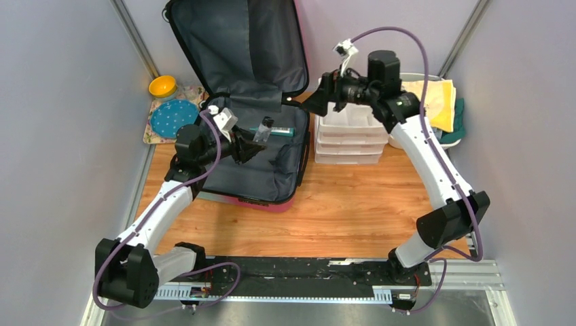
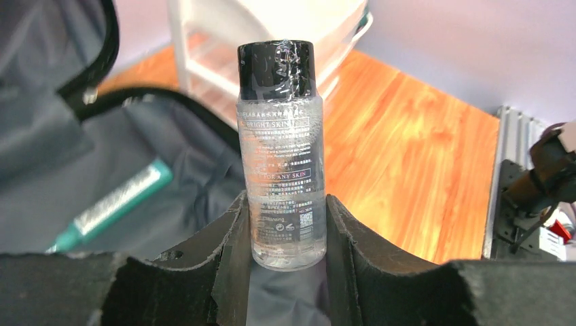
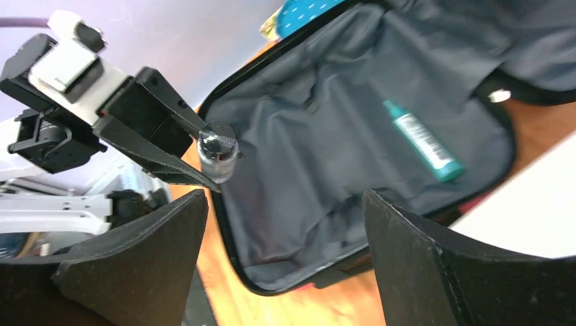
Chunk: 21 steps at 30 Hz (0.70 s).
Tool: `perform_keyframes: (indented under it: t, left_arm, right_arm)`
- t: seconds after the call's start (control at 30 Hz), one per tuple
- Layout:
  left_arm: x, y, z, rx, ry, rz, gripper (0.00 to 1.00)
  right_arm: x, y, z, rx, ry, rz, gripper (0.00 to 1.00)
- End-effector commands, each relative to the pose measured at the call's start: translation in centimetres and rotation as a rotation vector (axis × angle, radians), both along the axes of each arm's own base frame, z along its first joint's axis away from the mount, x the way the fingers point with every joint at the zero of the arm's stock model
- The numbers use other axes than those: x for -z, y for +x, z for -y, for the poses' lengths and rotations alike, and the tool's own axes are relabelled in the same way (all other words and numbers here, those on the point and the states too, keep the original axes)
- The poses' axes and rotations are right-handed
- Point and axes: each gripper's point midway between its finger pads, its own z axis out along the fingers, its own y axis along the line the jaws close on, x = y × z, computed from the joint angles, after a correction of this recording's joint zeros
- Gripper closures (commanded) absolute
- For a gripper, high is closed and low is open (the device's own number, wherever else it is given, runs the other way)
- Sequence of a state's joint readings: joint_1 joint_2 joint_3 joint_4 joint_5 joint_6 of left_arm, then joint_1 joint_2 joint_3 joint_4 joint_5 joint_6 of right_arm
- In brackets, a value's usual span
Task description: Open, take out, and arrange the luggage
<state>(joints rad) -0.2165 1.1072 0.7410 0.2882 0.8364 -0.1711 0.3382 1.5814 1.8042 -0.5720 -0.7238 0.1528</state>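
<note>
Top external: luggage point(image 1: 272, 173) lies open at table's back-left, lid propped upright vs. the rear wall, grey lining showing. Left gripper point(image 1: 255, 146) hangs over the luggage's open base, jaws clamped on a small clear bottle point(image 1: 266, 127) w/ black cap. Teal tube point(image 1: 275, 131) lies inside the luggage, near its hinge side. White drawer organiser point(image 1: 348, 139) sits just beside the luggage's right edge. Right gripper point(image 1: 314, 102) hovers betw. that edge and the organiser, spread wide, nothing in it.

Left wrist: bottle point(image 2: 280, 163) stands upright betw. the fingers point(image 2: 234, 231), pinched only at its lower end, so most of the body and the cap are above the grip. Tube point(image 2: 115, 204) is down-left on the luggage lining point(image 2: 41, 136).

Right wrist: both fingers apart, empty. Beyond them the luggage interior point(image 3: 306, 170), the tube point(image 3: 421, 139), and the left gripper point(image 3: 183, 156) w/ bottle point(image 3: 217, 153) seen end-on over the luggage's near rim.

Risks, as I judge them:
- Low pinch on a glossy, plastic-wrapped bottle: a quick swing toward the organiser could let it pivot or slide out, dropping back into the luggage or onto the wood.
- Both arms crowd the luggage's right edge; if the left carries across w/o the right clearing, they could knock, jolting the bottle loose.
- Lid only leans on the wall, so a bump might tip it down onto the base.
</note>
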Motion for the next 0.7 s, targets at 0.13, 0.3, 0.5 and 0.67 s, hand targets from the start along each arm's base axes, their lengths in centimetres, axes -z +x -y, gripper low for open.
perform_keyframes:
  t: [0.13,0.3,0.5,0.67]
  left_arm:
    - [-8.6,-0.3,3.2,0.082,-0.133,0.205,0.78]
    - [-9.4,-0.3,3.8,0.085,-0.15,0.228,0.78]
    - [-9.6,-0.1,3.8,0.063,-0.17,0.215,0.78]
    - [-9.7,0.3,3.7,0.04,-0.174,0.213,0.78]
  right_arm:
    - [-3.1,-1.0,-5.5,-0.017,0.218,-0.039,0.13]
    - [-3.3,-1.4,-7.6,-0.052,0.259,-0.073,0.16]
    - [-3.1,-2.3,-9.6,-0.094,0.273,-0.083,0.18]
    - [-2.7,-3.6,-10.7,-0.127,0.269,-0.102,0.18]
